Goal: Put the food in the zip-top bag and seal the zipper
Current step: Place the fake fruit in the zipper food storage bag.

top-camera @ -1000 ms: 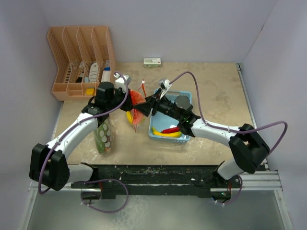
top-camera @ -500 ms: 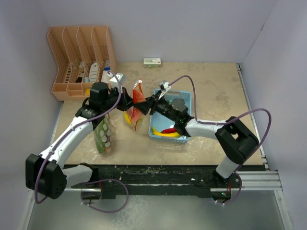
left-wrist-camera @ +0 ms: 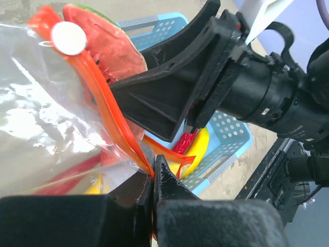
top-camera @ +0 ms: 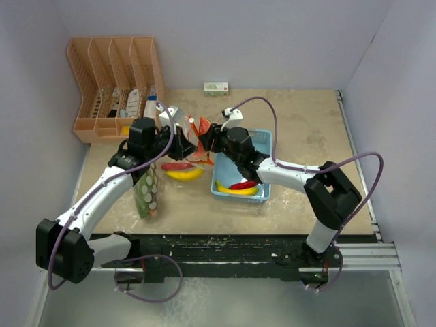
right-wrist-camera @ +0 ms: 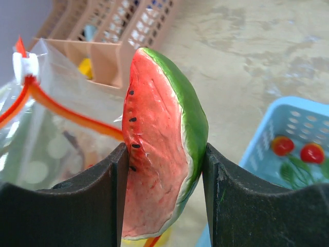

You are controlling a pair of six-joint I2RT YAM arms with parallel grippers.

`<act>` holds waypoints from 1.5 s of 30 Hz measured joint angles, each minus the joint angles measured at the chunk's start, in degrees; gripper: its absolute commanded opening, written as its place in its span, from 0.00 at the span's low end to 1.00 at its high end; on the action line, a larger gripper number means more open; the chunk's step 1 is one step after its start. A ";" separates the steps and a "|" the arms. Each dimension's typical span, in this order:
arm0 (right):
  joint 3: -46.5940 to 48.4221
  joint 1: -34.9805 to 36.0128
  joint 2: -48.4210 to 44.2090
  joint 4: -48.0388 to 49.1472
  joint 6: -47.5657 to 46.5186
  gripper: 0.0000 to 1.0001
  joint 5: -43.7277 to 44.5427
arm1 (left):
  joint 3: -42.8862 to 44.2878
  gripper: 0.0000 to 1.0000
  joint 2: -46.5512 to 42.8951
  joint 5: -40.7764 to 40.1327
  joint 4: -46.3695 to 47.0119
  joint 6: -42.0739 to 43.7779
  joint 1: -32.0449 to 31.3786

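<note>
Left claw point(left-wrist-camera: 153, 176) pinched tight on the orange zipper strip point(left-wrist-camera: 105, 100) of the bag point(left-wrist-camera: 41, 128), holding that edge up so the mouth gapes. Right claw point(right-wrist-camera: 164, 154) at the bag mouth, clamped on watermelon slice point(right-wrist-camera: 159, 128), lined up to go in. Beyond the bag: basket point(left-wrist-camera: 229, 136), banana point(top-camera: 238, 191) and chilli point(top-camera: 244, 184) not yet loaded.

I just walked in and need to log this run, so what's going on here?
The left gripper pinches the orange zipper edge of the zip-top bag. The right gripper is shut on a toy watermelon slice, held right at the bag's mouth and not yet let go. A banana and a red chilli lie in the blue basket.
</note>
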 measured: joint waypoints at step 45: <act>-6.03 13.53 -14.49 -12.79 -10.56 0.85 3.89 | 3.98 0.00 3.21 -0.44 -0.24 0.39 -0.15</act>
